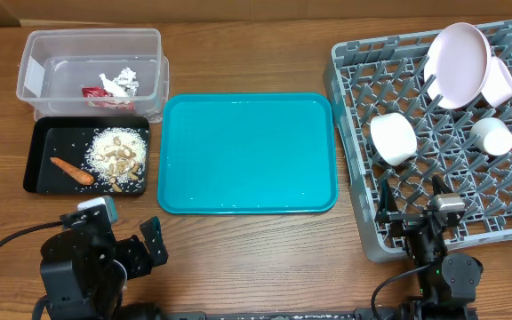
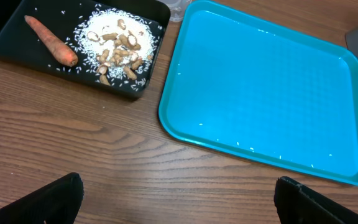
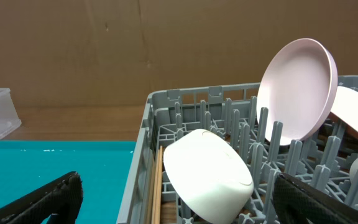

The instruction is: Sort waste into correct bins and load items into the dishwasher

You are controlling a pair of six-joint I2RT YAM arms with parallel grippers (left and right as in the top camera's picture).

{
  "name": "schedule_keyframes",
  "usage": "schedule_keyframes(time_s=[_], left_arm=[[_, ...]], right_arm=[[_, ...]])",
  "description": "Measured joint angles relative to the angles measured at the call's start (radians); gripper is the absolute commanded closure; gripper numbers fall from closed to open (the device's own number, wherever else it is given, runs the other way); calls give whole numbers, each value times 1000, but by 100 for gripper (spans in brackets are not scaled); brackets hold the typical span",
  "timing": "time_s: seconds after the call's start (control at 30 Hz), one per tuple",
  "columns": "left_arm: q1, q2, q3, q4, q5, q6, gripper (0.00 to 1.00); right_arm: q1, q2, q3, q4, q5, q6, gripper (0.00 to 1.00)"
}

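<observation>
Spreading under everything is the wooden table, and the biggest thing on it is the grey dish rack at the right edge. Beside the rack, in the middle, lies the teal tray, with nothing on it. At the far left stands the clear tub, and just in front of it, touching or nearly so, sits the shallow black tray. The left gripper hovers over bare wood near the teal tray's front corner, its jaws spread wide and holding nothing. The right gripper hangs at the rack's front edge, jaws equally wide apart and empty. In the rack, the pink plate stands tilted on edge among the far pegs, with a pink cup tucked just behind it. The white bowl lies tipped on its side near the rack's left wall, and a small white cup rests to its right. Wooden chopsticks run along the inside of that left wall. Crumpled white paper and a red wrapper lie together in the tub. Rice and peanut scraps are heaped in the black tray, with a carrot lying apart to their left.
</observation>
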Motion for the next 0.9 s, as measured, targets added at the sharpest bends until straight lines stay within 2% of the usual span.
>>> schedule_keyframes(time_s=[0.53,0.6,0.73,0.9], left_arm=[[0,-25,-16,14,-13,0,0],[0,-53,-39,58,-29,0,0],[-1,-169,-168,264,-77,5,0],[-17,-350,-425,481,-98,8,0]], right_arm=[[0,0,0,0,0,0,0],[0,0,0,0,0,0,0],[0,0,0,0,0,0,0],[0,0,0,1,0,0,0]])
